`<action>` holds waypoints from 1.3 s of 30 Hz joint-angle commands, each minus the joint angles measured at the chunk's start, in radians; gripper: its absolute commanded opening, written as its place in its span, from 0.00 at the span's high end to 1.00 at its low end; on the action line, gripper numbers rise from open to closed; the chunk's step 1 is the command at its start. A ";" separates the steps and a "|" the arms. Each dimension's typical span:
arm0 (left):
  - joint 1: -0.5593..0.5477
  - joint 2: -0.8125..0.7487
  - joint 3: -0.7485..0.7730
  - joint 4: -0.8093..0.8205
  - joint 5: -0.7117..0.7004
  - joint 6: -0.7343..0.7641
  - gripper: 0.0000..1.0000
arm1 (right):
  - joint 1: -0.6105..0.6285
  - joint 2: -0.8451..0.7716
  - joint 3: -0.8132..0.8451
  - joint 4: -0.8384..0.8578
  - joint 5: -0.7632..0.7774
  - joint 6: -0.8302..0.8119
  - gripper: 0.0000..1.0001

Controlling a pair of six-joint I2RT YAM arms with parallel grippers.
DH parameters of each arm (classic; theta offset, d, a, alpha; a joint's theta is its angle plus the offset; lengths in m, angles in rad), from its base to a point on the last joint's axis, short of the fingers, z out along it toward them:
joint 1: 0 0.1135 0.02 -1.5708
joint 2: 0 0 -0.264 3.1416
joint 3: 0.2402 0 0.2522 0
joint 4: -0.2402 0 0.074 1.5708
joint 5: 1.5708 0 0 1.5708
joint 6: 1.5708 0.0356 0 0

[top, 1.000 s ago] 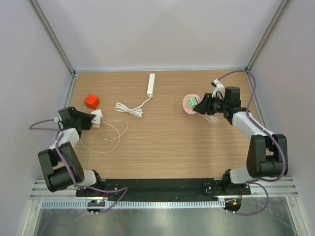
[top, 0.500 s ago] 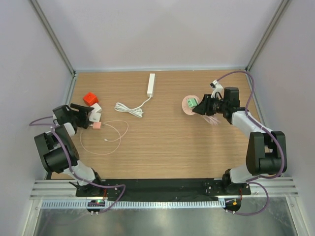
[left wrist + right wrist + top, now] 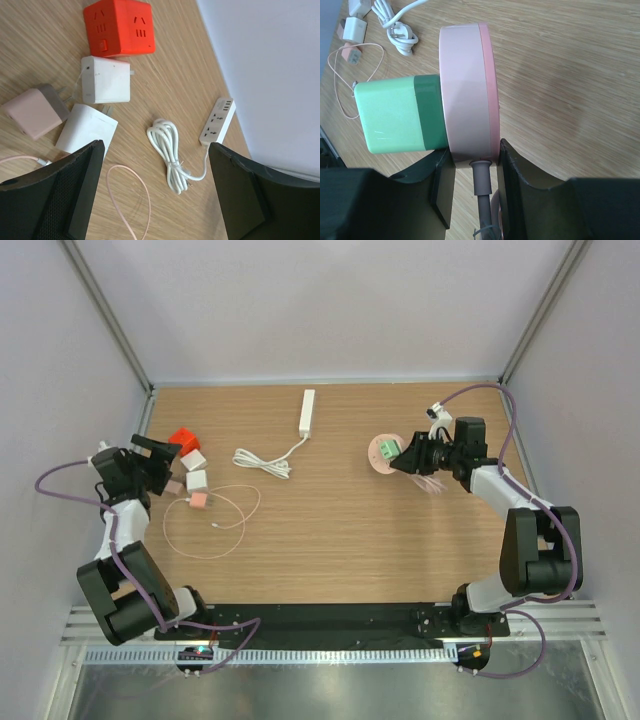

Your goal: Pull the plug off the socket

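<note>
Mint-green rectangular plastic plug (image 3: 395, 117) seated in pink round disc socket (image 3: 467, 95), held above wooden table, a little right of its middle. Right gripper (image 3: 475, 165) clamped on socket rim beside its grey cord. Left gripper (image 3: 157, 150) spread wide, holding nothing, at far left. Beyond it: red plastic cube socket (image 3: 120, 27), white square adapter (image 3: 106, 80), white power strip (image 3: 217, 121).

Table (image 3: 340, 530) holds red cube (image 3: 120, 27), chargers (image 3: 106, 80) (four), strip (image 3: 217, 121).

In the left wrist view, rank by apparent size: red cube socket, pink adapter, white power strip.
1. red cube socket
2. pink adapter
3. white power strip; it lies farther from the camera, so its real size is unsure.
</note>
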 commanded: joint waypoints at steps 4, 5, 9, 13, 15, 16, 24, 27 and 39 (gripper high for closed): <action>-0.002 -0.056 -0.030 0.024 0.167 -0.007 0.11 | -0.002 -0.007 0.030 0.085 -0.057 0.008 0.99; -0.011 -0.060 -0.054 0.064 0.192 -0.032 0.11 | 0.000 -0.003 0.030 0.085 -0.061 0.008 0.99; -0.091 -0.080 -0.086 0.138 0.264 -0.079 0.11 | -0.002 0.003 0.030 0.087 -0.074 0.009 0.99; -0.264 -0.106 -0.102 0.201 0.258 -0.133 0.11 | 0.000 0.007 0.030 0.087 -0.081 0.006 0.99; -0.330 -0.116 -0.103 0.239 0.226 -0.168 0.11 | -0.002 0.007 0.031 0.087 -0.083 0.006 0.99; -0.398 -0.117 -0.100 0.259 0.213 -0.180 0.11 | 0.000 0.009 0.031 0.087 -0.086 0.005 0.99; -0.721 -0.065 -0.008 0.293 0.063 -0.216 0.10 | -0.002 0.021 0.036 0.084 -0.103 0.005 0.99; -0.822 -0.018 0.050 0.298 0.020 -0.216 0.10 | 0.000 0.021 0.036 0.084 -0.108 0.005 0.99; -1.128 0.280 0.347 0.264 -0.146 -0.216 0.10 | 0.006 0.013 0.039 0.079 -0.111 0.005 0.99</action>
